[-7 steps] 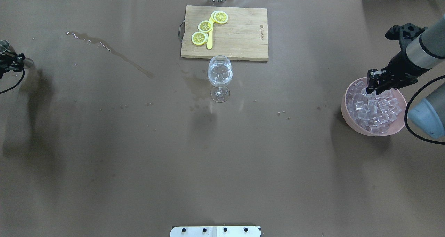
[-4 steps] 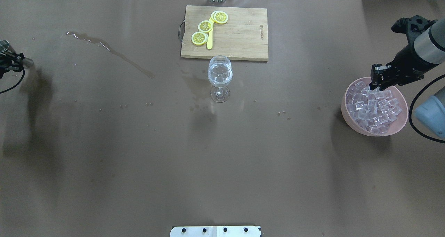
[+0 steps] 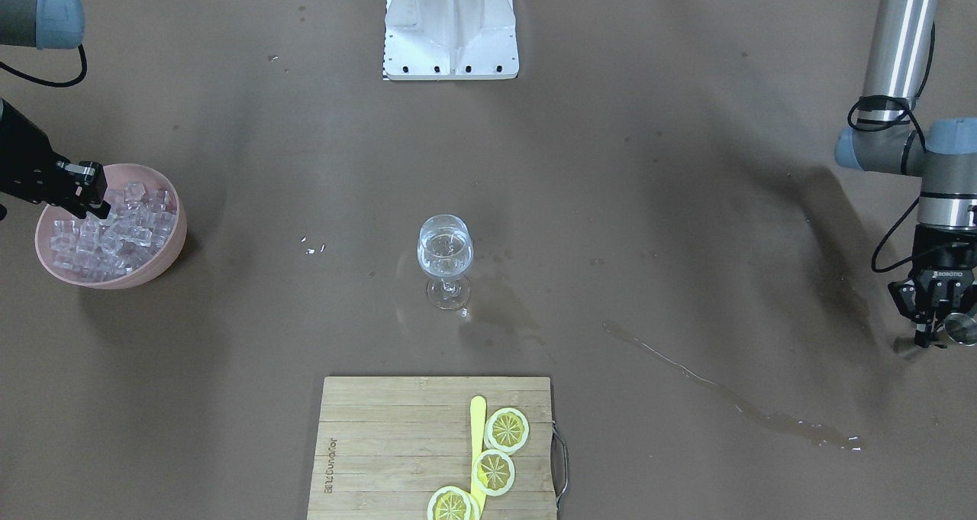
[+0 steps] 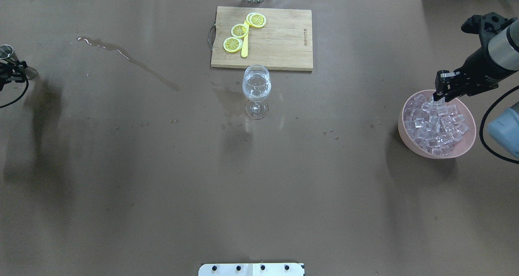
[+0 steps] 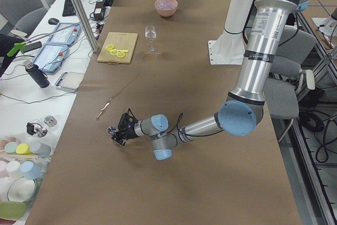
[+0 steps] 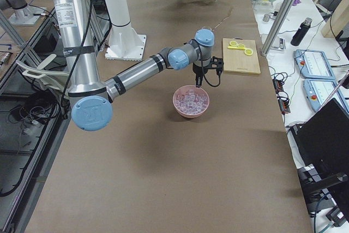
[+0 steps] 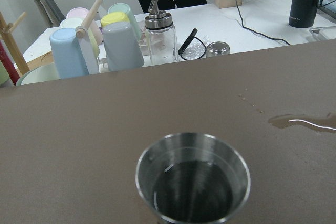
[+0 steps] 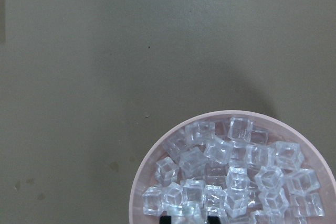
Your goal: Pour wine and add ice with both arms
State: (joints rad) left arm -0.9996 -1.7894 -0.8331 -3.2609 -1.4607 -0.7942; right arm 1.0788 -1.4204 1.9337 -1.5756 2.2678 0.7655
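Note:
A wine glass with a little clear wine stands mid-table, also in the front view. A pink bowl at the right holds several ice cubes. My right gripper hangs over the bowl's far rim, fingers pointing down. In the right wrist view its fingertips close on one ice cube. My left gripper at the far left edge is shut on a small steel cup with a film of liquid in it; the cup also shows in the front view.
A wooden cutting board with lemon slices and a yellow knife lies just behind the glass. A spilled streak of liquid runs across the left table. Drops lie around the glass. The white base block is at the near edge.
My right gripper has risen out of the ice and moved back toward the bowl's far rim. My left gripper with the steel cup has shifted slightly away.

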